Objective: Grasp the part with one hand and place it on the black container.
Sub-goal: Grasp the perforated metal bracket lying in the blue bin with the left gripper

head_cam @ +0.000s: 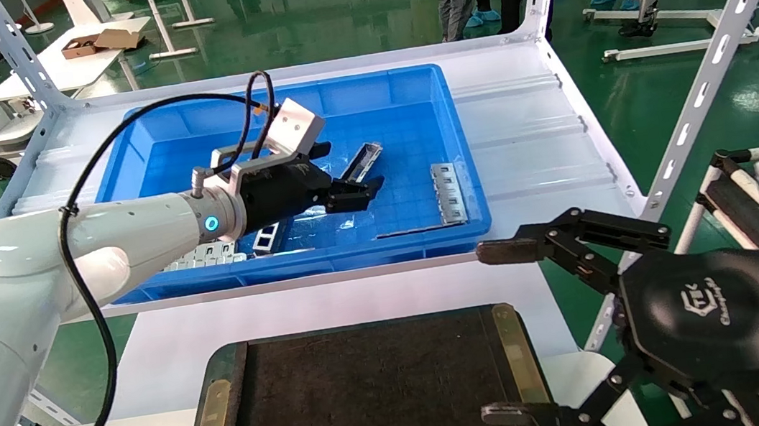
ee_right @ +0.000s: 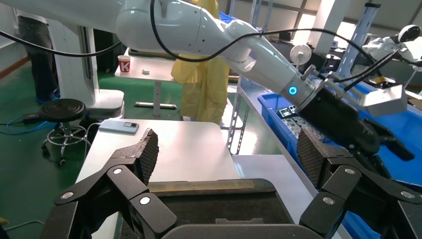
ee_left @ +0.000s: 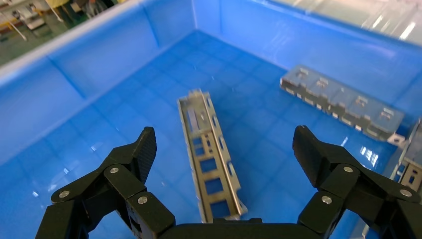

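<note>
The left gripper (ee_left: 224,149) hangs inside the blue bin (head_cam: 159,124), jaws wide, just above the part (ee_left: 211,157), which lies on the bin floor between its fingers. The right gripper (head_cam: 503,332) waits open beside the black container (head_cam: 374,402).

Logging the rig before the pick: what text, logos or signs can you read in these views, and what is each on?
"K": red paper cup on the far white table.
Embossed logo and a word on the right tool's black housing: not readable.
Blue bin, part, black tray: no text.
</note>
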Controlling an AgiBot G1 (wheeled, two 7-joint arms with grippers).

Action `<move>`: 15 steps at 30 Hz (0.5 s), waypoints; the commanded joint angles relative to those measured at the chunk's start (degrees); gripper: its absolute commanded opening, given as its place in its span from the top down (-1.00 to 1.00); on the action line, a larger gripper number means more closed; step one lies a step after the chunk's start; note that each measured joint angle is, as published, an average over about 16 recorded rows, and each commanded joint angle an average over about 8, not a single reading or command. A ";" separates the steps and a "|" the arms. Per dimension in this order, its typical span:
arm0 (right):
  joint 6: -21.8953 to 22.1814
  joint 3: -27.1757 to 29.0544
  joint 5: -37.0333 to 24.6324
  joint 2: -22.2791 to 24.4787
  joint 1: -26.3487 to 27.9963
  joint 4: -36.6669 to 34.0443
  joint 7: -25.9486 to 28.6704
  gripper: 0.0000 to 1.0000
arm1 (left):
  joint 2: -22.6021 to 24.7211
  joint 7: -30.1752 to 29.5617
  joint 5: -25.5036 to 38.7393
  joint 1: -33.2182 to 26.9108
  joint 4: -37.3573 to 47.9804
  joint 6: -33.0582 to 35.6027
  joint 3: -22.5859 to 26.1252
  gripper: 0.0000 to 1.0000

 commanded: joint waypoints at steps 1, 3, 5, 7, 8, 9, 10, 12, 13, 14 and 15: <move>0.00 0.00 0.00 0.00 0.00 0.00 0.00 0.47 | 0.08 -0.54 -0.06 0.42 -0.35 -0.55 0.65 0.47; 0.00 -0.01 0.01 0.00 0.00 0.00 0.00 0.89 | 0.10 -1.30 -0.28 0.79 -0.79 -1.24 1.36 0.91; 0.01 -0.01 0.01 0.01 0.00 0.00 -0.01 1.00 | 0.11 -2.05 -0.53 1.16 -1.19 -1.97 2.09 1.00; 0.01 -0.02 0.01 0.01 0.00 0.00 -0.01 1.00 | 0.12 -2.75 -0.83 1.51 -1.55 -2.67 2.81 1.00; 0.01 -0.02 0.01 0.01 0.00 0.00 -0.01 1.00 | 0.12 -3.08 -0.98 1.65 -1.73 -3.00 3.18 1.00; 0.01 -0.02 0.01 0.01 0.00 0.00 -0.01 1.00 | 0.11 -3.41 -1.13 1.79 -1.89 -3.32 3.55 1.00; 0.01 -0.02 0.02 0.01 0.01 0.00 -0.01 1.00 | 0.11 -3.70 -1.28 1.91 -2.03 -3.61 3.91 1.00; 0.01 -0.03 0.02 0.01 0.01 0.00 -0.01 1.00 | 0.09 -4.27 -1.59 2.10 -2.26 -4.11 4.61 1.00; 0.01 -0.03 0.02 0.01 0.01 0.00 -0.01 1.00 | 0.09 -4.56 -1.74 2.17 -2.36 -4.33 4.97 1.00; 0.01 -0.03 0.02 0.01 0.01 0.00 -0.02 1.00 | 0.07 -4.84 -1.90 2.22 -2.46 -4.51 5.32 1.00; 0.01 -0.03 0.02 0.01 0.01 0.00 -0.02 1.00 | 0.06 -5.10 -2.05 2.26 -2.53 -4.68 5.65 1.00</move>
